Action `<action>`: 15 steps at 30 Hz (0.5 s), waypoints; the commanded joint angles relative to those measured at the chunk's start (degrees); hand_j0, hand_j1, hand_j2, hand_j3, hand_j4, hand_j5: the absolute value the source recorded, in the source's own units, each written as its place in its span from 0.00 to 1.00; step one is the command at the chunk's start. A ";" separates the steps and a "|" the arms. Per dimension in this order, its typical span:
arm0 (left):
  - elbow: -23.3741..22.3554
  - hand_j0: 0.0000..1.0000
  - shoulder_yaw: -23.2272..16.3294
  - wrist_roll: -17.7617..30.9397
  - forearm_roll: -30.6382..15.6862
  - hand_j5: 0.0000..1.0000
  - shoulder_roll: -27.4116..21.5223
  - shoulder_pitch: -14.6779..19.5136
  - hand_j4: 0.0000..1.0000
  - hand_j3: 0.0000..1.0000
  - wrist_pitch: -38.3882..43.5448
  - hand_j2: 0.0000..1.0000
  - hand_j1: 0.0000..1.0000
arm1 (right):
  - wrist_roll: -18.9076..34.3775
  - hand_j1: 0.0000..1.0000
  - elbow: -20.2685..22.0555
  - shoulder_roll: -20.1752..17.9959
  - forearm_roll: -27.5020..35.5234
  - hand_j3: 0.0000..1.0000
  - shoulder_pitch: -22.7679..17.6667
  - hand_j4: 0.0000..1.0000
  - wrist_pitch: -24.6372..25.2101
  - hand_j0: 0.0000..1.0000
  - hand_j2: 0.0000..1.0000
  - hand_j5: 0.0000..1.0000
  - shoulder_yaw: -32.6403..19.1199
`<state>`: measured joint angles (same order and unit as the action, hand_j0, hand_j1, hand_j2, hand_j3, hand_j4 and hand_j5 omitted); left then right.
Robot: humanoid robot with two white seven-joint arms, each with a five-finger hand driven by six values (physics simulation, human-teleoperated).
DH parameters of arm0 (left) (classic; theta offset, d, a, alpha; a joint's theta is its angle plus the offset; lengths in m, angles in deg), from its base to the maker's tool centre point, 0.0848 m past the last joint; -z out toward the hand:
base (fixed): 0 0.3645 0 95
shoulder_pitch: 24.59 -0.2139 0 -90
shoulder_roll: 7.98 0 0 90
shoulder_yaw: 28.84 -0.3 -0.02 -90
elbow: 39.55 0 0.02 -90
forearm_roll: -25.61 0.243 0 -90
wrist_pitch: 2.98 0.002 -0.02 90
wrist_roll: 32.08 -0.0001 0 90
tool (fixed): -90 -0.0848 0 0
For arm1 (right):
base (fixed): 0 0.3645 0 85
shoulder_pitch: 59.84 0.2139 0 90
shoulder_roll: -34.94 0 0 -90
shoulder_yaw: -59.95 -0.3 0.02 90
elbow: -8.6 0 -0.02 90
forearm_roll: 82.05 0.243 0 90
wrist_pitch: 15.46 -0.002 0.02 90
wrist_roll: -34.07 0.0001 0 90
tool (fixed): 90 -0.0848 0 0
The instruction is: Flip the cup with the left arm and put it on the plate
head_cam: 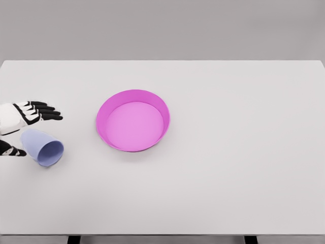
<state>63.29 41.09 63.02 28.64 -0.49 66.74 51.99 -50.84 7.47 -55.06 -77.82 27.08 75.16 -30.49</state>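
Note:
A pale blue cup (43, 146) lies on its side on the white table near the left edge, its open mouth facing the lower right. My left hand (40, 133) comes in from the left edge and brackets the cup. Its black-tipped fingers (44, 111) stretch out just above the cup with a small gap, and the thumb (13, 151) shows below the cup's closed end. The hand is open and holds nothing. A pink round plate (104, 109) with a raised rim sits to the right of the cup, left of the table's middle.
The white table (244, 152) spans the whole view, with its front edge along the bottom and its far edge against a grey wall. Nothing else stands on it.

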 commanded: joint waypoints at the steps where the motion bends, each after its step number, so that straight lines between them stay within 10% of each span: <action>1: -0.01 1.00 -0.06 0.26 -0.57 1.00 -0.02 0.00 1.00 1.00 0.03 1.00 1.00 | 0.01 1.00 -0.02 0.00 -0.01 1.00 0.00 1.00 0.00 1.00 1.00 1.00 0.01; 15: -0.27 1.00 -2.52 0.26 -1.71 1.00 3.58 -1.76 1.00 1.00 4.35 1.00 1.00 | 0.01 1.00 -0.02 0.00 -0.01 1.00 0.00 1.00 0.00 1.00 1.00 1.00 0.01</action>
<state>63.04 38.60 63.29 27.53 3.06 64.98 54.92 -50.84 7.48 -55.06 -77.82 27.08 75.16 -30.49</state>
